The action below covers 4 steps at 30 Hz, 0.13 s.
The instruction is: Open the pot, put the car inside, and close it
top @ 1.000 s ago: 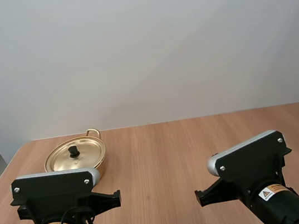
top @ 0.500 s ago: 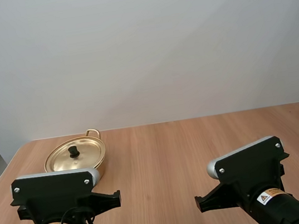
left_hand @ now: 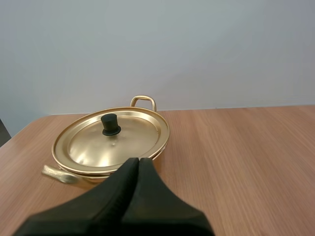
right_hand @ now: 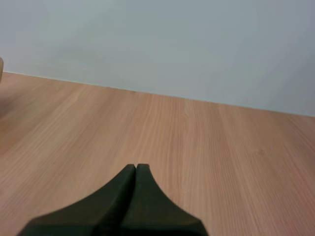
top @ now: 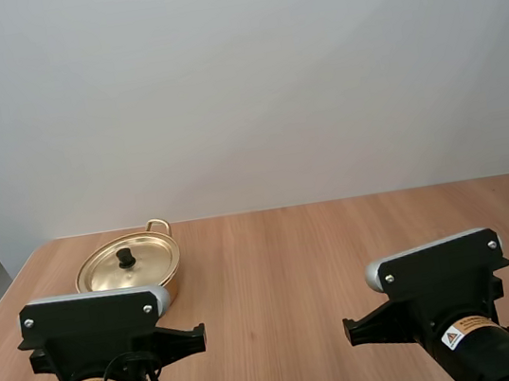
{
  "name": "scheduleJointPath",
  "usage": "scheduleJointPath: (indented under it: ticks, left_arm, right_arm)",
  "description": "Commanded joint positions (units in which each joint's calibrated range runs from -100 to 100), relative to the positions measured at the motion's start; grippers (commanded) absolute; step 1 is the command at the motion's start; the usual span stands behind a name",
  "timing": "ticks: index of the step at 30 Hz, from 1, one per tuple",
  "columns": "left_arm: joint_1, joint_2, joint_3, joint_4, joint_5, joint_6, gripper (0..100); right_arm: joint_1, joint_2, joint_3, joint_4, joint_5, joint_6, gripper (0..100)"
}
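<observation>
Item: a shallow, round, gold-coloured metal pot (left_hand: 158, 151), standing at the far left of the light brown wooden table (top: 283, 253), directly ahead of my left arm (top: 95, 331). A gold loop handle (left_hand: 143, 101) rises at its far side, and a second handle (left_hand: 58, 173) juts out at its near side. Item: the matching flat gold lid (left_hand: 128, 140) with a small black knob (left_hand: 110, 125) at its centre, seated squarely on the pot, which is closed. Item: my left gripper (left_hand: 138, 160), two black fingers clenched together into one dark wedge, grasping nothing, tips just short of the pot's near rim and not touching it. Item: my right gripper (right_hand: 136, 166), likewise clenched on nothing, fingers pressed flat together, over bare tabletop well apart from the pot.
</observation>
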Motion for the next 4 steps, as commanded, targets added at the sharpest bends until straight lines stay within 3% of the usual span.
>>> scheduleJointPath:
  ticks: [1, 4]
  left_arm:
    - [-0.01, 0.0, 0.0, 0.1, -0.1, 0.0, 0]
    - [-0.01, 0.0, 0.0, 0.1, -0.1, 0.0, 0]
  right_arm:
    - [0.0, 0.0, 0.0, -12.2, 0.0, 21.9, 0]
    - [0.0, 0.0, 0.0, -12.2, 0.0, 21.9, 0]
